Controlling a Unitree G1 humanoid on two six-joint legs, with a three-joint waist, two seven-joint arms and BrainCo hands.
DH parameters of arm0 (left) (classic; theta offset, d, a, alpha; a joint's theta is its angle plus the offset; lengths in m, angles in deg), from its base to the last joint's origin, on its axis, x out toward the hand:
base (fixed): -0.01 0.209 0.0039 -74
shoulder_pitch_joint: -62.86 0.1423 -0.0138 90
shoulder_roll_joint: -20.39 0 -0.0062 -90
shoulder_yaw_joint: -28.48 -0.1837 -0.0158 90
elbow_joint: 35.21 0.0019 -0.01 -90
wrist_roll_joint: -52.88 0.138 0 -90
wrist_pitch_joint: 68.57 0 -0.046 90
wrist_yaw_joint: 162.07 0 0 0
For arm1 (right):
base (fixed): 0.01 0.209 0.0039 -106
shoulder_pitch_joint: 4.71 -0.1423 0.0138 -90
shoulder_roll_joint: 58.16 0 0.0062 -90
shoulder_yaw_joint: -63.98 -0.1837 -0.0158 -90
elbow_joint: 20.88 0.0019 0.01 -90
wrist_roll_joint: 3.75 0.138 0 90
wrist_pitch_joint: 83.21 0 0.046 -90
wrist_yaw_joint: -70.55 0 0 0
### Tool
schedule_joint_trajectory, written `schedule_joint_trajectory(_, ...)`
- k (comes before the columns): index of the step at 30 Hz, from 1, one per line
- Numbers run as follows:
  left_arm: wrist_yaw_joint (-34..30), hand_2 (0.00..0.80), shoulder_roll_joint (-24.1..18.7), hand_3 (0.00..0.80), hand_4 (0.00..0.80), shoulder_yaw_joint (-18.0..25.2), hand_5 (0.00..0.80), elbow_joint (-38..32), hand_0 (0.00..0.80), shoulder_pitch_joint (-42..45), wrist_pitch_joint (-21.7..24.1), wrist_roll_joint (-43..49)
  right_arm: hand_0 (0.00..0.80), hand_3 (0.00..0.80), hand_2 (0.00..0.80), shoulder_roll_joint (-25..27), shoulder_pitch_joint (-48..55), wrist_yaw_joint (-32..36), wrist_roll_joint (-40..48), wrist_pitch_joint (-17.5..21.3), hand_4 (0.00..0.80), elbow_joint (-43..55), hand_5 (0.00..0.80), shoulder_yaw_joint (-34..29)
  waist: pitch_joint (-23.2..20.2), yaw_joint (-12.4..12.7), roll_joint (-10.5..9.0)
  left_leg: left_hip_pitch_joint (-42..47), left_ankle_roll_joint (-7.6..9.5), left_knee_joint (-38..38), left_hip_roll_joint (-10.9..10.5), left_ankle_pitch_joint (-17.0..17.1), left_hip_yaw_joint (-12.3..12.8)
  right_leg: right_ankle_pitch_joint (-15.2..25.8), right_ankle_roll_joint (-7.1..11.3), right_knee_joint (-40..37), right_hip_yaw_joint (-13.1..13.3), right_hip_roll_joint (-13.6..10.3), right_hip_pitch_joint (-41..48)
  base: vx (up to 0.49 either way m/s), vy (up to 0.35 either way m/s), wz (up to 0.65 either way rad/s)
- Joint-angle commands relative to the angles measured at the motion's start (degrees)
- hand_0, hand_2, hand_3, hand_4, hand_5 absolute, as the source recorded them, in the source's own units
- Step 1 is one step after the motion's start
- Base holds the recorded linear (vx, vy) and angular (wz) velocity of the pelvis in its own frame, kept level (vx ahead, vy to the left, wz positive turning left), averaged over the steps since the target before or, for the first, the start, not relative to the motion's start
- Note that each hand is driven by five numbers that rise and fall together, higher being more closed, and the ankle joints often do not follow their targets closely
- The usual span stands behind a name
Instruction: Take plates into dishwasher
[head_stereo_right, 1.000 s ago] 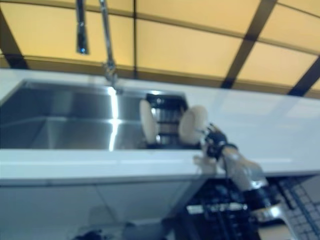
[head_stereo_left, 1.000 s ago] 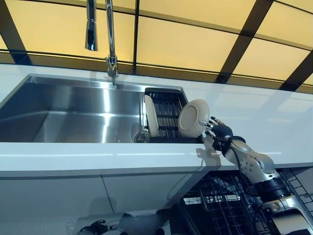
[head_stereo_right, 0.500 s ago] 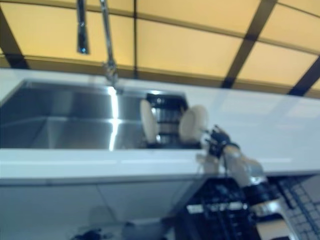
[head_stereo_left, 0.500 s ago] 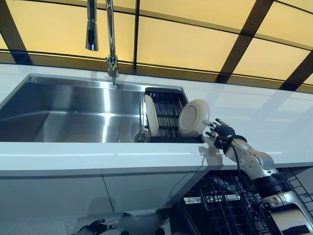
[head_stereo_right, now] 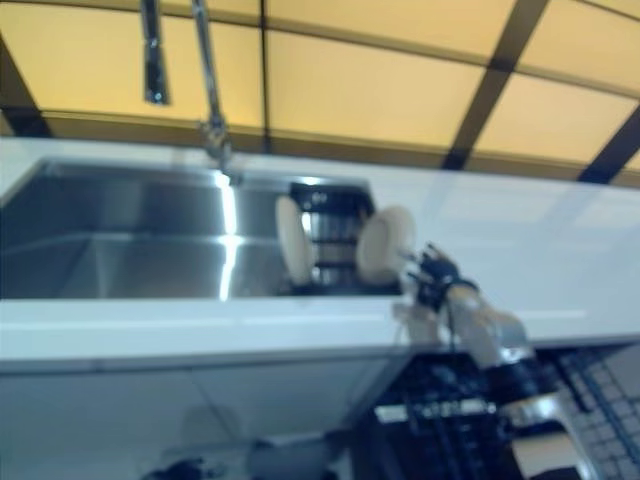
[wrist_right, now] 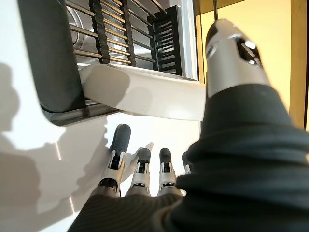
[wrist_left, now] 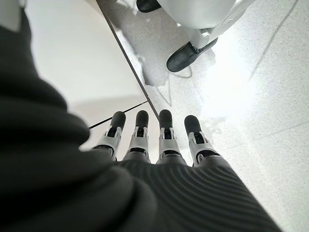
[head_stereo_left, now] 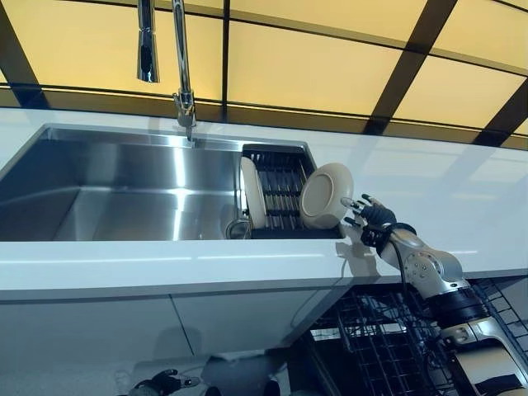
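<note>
Right hand (head_stereo_left: 370, 221): reaches up over the front edge of the white countertop (head_stereo_left: 429, 198), just right of the sink; fingers (wrist_right: 119, 145) straight and spread, thumb (wrist_right: 235, 55) apart from them, holding nothing. Fingertips lie close beside the near plate's rim; whether they touch it cannot be told.

Left hand (wrist_left: 159, 145): hangs low by the white cabinet front (head_stereo_left: 124, 326), fingers straight, pointing at the speckled floor (wrist_left: 251, 96), empty.

Near plate (head_stereo_left: 325, 196): cream, round, stands on edge at the right end of the dish rack, tilted, its back turned toward the front and left, its hollow face toward the right hand. In the right wrist view its rim (wrist_right: 145, 92) runs across just past the fingertips.

Second plate (head_stereo_left: 252, 193): cream, stands on edge at the rack's left end, seen nearly edge-on, well apart from the first.

Dish rack (head_stereo_left: 280, 186): black, slatted, set in the right end of the stainless steel sink (head_stereo_left: 124, 186).

Tap (head_stereo_left: 177, 58): chrome, tall, behind the sink.

Dishwasher basket (head_stereo_left: 371, 346): dark wire, pulled out below the countertop, under the right arm.
</note>
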Motion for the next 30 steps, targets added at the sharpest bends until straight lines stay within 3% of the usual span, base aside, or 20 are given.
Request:
schedule_joint_trajectory(1, -0.83, 0.0, -0.79, 0.0, 0.0, -2.39, 0.0, -0.04, 0.0, -2.89, -0.04, 2.63, 0.0, 0.0, 0.0, 0.25, -7.62, 1.89, -0.29, 0.63, 0.0, -3.33, 0.0, 0.93, 0.73, 2.94, 2.7, 2.91, 4.76, 0.09, -2.08, -9.35, -1.43, 1.21, 0.72, 7.96, -0.24, -1.01, -3.66, 0.013, -0.021, 0.03)
schedule_joint_trajectory(15, -0.44, 0.0, -1.48, 0.0, 0.0, -2.31, 0.0, -0.39, 0.0, -2.53, -0.45, 2.71, 0.0, 0.0, 0.0, -0.66, -8.6, 2.07, -0.36, 0.92, 0.0, -5.02, 0.0, 1.25, 1.03, 3.89, 2.03, 2.94, 4.22, 0.1, -1.45, -9.06, -1.51, -1.37, 0.45, 6.46, -1.44, -0.21, -2.0, 0.028, -0.067, 0.08)
schedule_joint_trajectory(30, 0.13, 0.0, -1.28, 0.0, 0.0, -2.25, 0.0, -1.25, 0.0, -2.6, 0.16, 1.77, 0.0, 0.0, 0.0, -0.78, -10.41, 0.32, 0.38, 1.1, 0.0, -7.54, 0.0, 1.39, 1.72, 4.81, 0.75, 1.34, 2.91, 1.96, -0.47, -8.99, -1.83, -5.1, -1.96, 4.14, -2.23, 1.59, 0.45, 0.014, -0.095, 0.03)
